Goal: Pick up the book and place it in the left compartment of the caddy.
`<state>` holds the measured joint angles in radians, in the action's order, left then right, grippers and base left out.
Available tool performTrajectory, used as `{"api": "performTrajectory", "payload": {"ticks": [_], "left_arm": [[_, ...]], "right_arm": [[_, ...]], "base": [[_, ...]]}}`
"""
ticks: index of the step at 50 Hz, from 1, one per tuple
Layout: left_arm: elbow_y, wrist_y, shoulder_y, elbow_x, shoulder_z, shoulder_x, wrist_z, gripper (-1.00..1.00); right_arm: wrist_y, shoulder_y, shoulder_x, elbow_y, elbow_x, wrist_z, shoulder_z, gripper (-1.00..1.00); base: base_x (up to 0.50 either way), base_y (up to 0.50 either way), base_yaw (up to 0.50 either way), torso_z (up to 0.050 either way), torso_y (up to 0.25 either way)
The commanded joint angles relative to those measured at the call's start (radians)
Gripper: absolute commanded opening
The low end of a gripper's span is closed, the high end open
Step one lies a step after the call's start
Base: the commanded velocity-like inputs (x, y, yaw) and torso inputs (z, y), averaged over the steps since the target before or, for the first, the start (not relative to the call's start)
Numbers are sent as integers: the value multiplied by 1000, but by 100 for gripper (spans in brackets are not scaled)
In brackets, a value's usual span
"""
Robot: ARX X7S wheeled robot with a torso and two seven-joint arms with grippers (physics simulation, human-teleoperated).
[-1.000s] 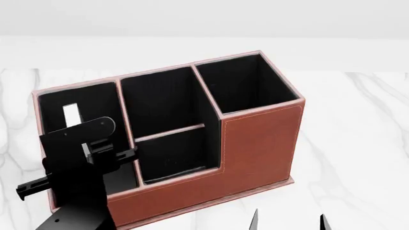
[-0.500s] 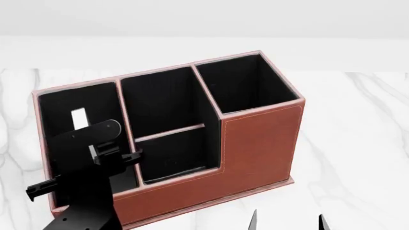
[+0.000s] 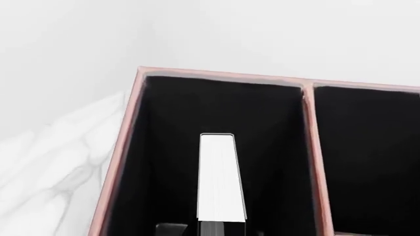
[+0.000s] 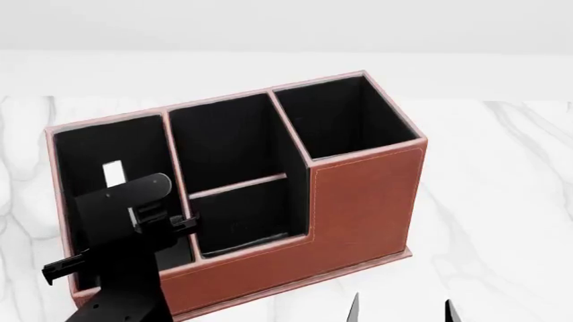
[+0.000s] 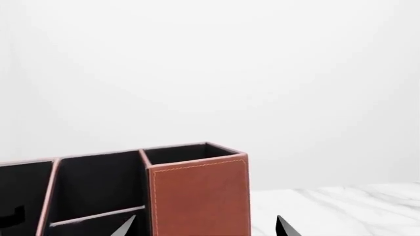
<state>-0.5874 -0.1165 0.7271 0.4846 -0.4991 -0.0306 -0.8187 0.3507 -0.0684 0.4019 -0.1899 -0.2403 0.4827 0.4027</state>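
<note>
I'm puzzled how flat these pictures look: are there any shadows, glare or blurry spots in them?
Head view: even, soft light, no glare; the caddy casts hardly any shadow on the marble table, and its black lining swallows detail. Left wrist view: sharp, with the book showing bright white page edges against the dark left compartment. Right wrist view: mostly plain white background, nothing blurred.

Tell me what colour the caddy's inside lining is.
Black, inside every bay of the caddy; its outside is reddish-brown. The head view shows it best.

The left arm point(image 4: 121, 261) hides most of the book point(image 4: 114, 173) and its own jaws. Only 2 fingertips point(image 4: 355, 310) of the right gripper point(image 4: 403, 312) show.
</note>
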Motion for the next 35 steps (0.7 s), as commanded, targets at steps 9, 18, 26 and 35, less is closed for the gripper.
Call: {"api": "performTrajectory", "payload": {"ticks": [9,18,26,35], "left_arm": [[-197,118,70,4,-50,19,28,-100],[-292,170,104,53,-103,24,25,-100],[-327,198,120,97,-149,21,16,-100],[-373,228,139,134,-197,24,22,-100]], "right_arm": [[-1,1,2,1,1,3,5,100],[-7,1,4,-5,-1,6,6,100],[-8,1,6,-7,-1,7,8,100],[-2,3,6,-2,-3,6,8,100]], "base": [[0,0,0,0,1],[0,0,0,0,1],[0,0,0,1,1],[0,0,0,0,2]]}}
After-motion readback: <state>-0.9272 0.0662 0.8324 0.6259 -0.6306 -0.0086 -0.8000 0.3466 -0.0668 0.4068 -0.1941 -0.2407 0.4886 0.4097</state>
